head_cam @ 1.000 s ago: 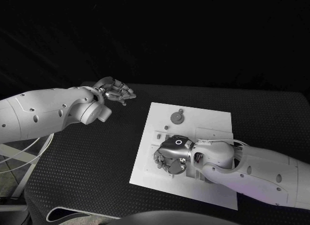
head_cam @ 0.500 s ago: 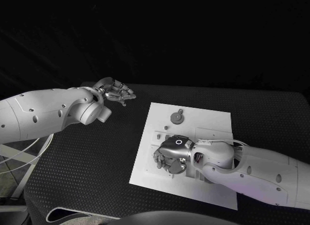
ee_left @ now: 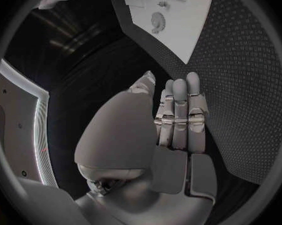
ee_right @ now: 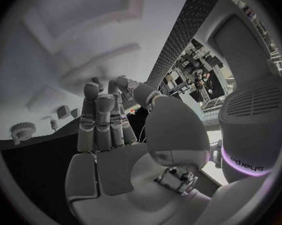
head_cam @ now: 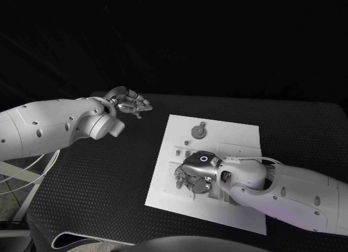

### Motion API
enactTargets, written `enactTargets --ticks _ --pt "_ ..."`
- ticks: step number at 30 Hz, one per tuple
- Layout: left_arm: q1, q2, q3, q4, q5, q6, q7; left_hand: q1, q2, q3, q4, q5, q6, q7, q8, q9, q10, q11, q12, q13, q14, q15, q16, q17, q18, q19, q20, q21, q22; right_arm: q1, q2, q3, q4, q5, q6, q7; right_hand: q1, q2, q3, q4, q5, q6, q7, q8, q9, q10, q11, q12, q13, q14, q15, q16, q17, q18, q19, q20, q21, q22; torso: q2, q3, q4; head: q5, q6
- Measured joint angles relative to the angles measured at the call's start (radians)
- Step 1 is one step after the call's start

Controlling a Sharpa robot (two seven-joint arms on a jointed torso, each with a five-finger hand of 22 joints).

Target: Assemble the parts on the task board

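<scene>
We begin with the black table, on which the white task board lies at the centre. The left arm holds its position off the board, unchanged over the last second; the left hand hangs above the table near the board's far corner, fingers curled in together with nothing between them, as the left wrist view confirms.

The right arm has shifted slightly toward the right edge of the board, carrying the right hand with it. That hand is lowered palm-down over the board's near-left fixtures. In the right wrist view its fingers lie close together, reaching toward the board; we cannot tell whether they grip a part.

A round grey part stands untouched on the far side of the board, with small pegs just beyond the right hand.

We judge the small shift as a fine adjustment during seating; assembly remains incomplete.
</scene>
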Motion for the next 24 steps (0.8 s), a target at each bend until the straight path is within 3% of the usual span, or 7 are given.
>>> enactTargets --ticks 6,9,14,19,24 --pt "0.0 0.0 0.0 -0.002 0.0 0.0 0.0 0.0 0.0 0.0 0.0 0.0 0.0 0.0 0.0 0.0 0.0 0.0 0.0 0.0 0.0 0.0 0.0 -0.001 0.0 0.0 0.0 0.0 0.0 0.01 -0.025 0.001 0.026 0.005 -0.017 -0.001 0.001 -0.007 0.0 0.0 0.0 -0.003 0.003 0.0 -0.001 0.0 0.0 0.0 0.0 0.0 0.0 0.0 0.0 -0.003 0.0 0.0 0.0 0.0 0.0 0.0004 0.0001 -0.001 0.0" --pt "0.0 0.0 0.0 -0.004 0.0 0.0 0.0 0.0 0.0 0.0 0.0 0.0 -0.001 -0.001 0.0 0.0 0.0 0.0 0.0 0.0 0.0 0.0 0.0 -0.001 0.0 0.0 0.0 0.0 0.0 0.022 -0.043 0.01 0.048 0.017 -0.033 0.002 0.001 -0.007 0.0 0.0 0.0 -0.003 0.003 0.0 -0.001 0.0 0.0 0.0 0.0 0.0 0.0 0.0 0.002 -0.004 0.0 0.0 0.0 0.0 0.0 0.0005 0.0001 -0.003 0.002" --pt "0.0 0.002 0.0 -0.008 0.0 0.0 0.0 0.0 0.0 0.0 0.0 0.0 -0.001 -0.001 0.0 0.0 0.0 0.0 0.0 0.0 0.0 0.0 0.0 -0.001 0.0 0.0 0.0 0.0 0.0 0.046 -0.067 0.048 0.081 0.06 -0.066 0.01 0.001 -0.007 -0.003 0.003 0.0 -0.003 0.003 0.0 -0.001 0.0 0.0 0.0 0.002 0.0 0.0 0.0 0.002 -0.005 0.0 0.0 0.0 0.0 0.0 0.0011 -0.0007 -0.006 0.006" --pt "0.0 0.005 0.0 -0.01 0.0 0.001 0.0 0.0 0.0 0.0 0.0 0.0 -0.001 -0.001 0.0 0.0 0.0 0.0 0.0 0.0 0.0 0.0 0.0 -0.001 0.0 0.0 0.0 0.0 0.0 0.052 -0.096 0.11 0.098 0.151 -0.085 0.013 -0.004 -0.012 -0.01 0.004 0.0 -0.03 0.009 -0.012 -0.01 -0.027 0.006 -0.016 -0.001 0.013 0.013 0.009 0.006 -0.013 0.017 -0.006 0.008 0.0 0.0 0.0011 -0.0013 -0.012 0.013" --pt "0.0 0.008 0.0 -0.013 0.001 0.002 0.0 0.0 0.0 0.0 0.0 0.0 -0.001 -0.001 0.0 0.0 0.0 0.0 0.0 0.0 -0.001 0.001 0.0 -0.001 0.0 0.0 0.0 0.0 0.0 0.071 -0.133 0.144 0.099 0.273 -0.085 0.013 -0.01 -0.005 -0.021 0.004 0.0 -0.03 0.009 -0.012 -0.011 -0.029 0.007 -0.016 -0.001 0.031 0.012 0.02 0.009 -0.019 0.037 -0.018 0.016 0.0 0.0 0.0013 -0.0013 -0.017 0.017"
